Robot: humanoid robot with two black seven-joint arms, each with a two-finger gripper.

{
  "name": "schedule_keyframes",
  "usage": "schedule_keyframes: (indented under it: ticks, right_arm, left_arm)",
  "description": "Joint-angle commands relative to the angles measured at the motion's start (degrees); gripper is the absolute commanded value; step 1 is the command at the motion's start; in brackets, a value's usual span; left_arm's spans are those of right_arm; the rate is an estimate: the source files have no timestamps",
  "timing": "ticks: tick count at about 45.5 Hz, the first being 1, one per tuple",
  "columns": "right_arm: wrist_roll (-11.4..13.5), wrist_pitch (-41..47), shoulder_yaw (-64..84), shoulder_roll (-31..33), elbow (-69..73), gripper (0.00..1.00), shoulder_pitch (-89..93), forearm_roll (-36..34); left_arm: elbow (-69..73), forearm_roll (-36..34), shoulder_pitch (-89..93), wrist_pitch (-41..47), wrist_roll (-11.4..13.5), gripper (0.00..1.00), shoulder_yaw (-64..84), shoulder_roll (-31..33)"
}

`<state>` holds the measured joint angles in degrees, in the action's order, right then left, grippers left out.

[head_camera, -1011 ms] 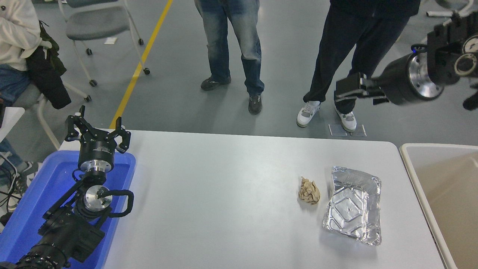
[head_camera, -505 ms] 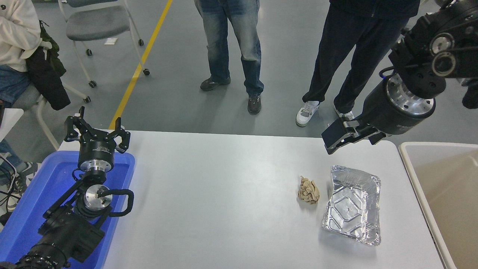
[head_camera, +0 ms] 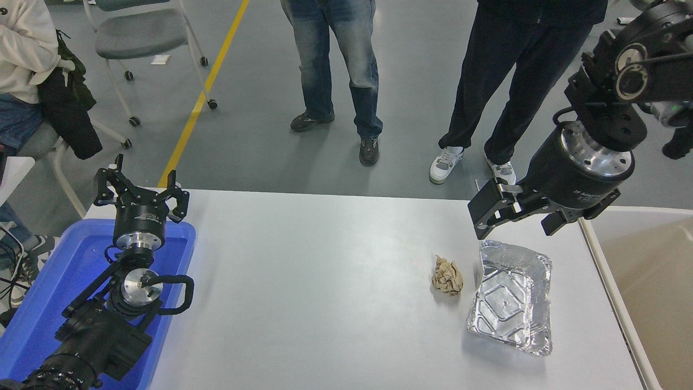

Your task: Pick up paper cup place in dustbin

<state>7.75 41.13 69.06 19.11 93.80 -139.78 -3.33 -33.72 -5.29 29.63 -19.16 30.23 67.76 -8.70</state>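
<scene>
With no paper cup visible on the counter, the right tool hangs wide and empty over its far right corner, the dustbin just rightward.

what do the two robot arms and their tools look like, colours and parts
Both arms are black with bare silver metal rings at the wrists. The left tool has thin black linkage fingers, and a black cable loops beside its wrist. The right tool sits on a fat black cylinder with small white lettering; round silver-rimmed joint caps show above it.

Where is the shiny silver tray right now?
In the head view, the crinkled silver foil tray lies on the white table's right side, between the tan paper wad and the beige plastic dustbin.
</scene>
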Motion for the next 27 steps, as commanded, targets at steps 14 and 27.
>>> schedule_keyframes:
  ticks: [14,27]
  right_arm:
    - [0.33,1.50,1.34,0.84,0.25,1.00,-1.20,0.42]
    - [0.07,1.67,0.63,0.93,0.25,1.00,-1.37,1.66]
  left_arm:
    - [0.06,0.02,-0.01,0.00,0.00,0.99,0.00,0.08]
    - [0.06,0.02,-0.01,0.00,0.00,0.99,0.00,0.00]
